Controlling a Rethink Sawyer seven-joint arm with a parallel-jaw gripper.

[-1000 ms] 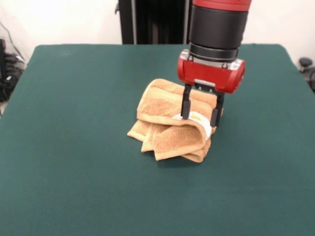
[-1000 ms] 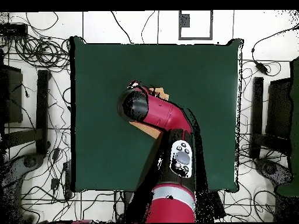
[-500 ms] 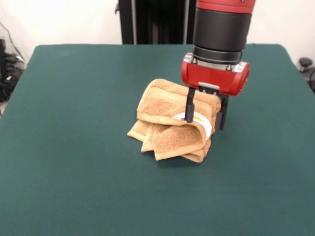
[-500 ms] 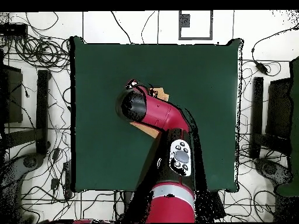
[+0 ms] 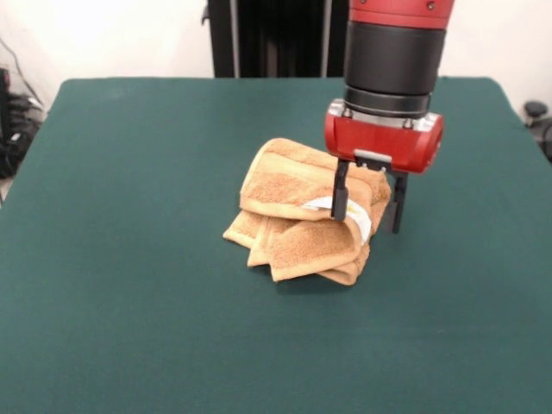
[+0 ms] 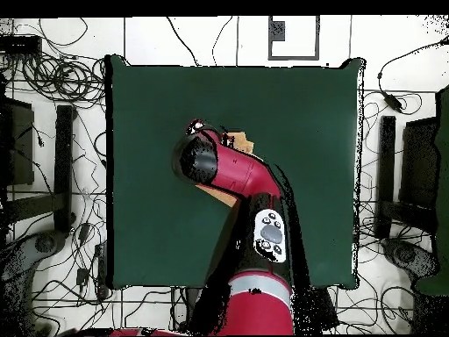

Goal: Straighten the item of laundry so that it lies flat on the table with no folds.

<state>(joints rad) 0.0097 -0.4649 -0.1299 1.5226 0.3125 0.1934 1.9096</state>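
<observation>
The item of laundry [image 5: 293, 211] is an orange-tan towel, bunched in several folded layers near the middle of the green table [image 5: 129, 259]. A white tag shows on its right fold. My gripper [image 5: 369, 207] hangs open over the towel's right end: one finger hovers above the towel near the tag, the other stands just off the towel's right edge. Nothing is held between them. From overhead the arm hides most of the towel [image 6: 238, 140], leaving only a small corner and a sliver visible.
The table's green cloth [image 6: 298, 114] spreads wide on all sides of the towel. Cables and stands crowd the floor around the table in the overhead view.
The gripper has shifted to the right in the front view, toward the towel's right edge, and its fingers are still the same width apart. The towel has not moved.
</observation>
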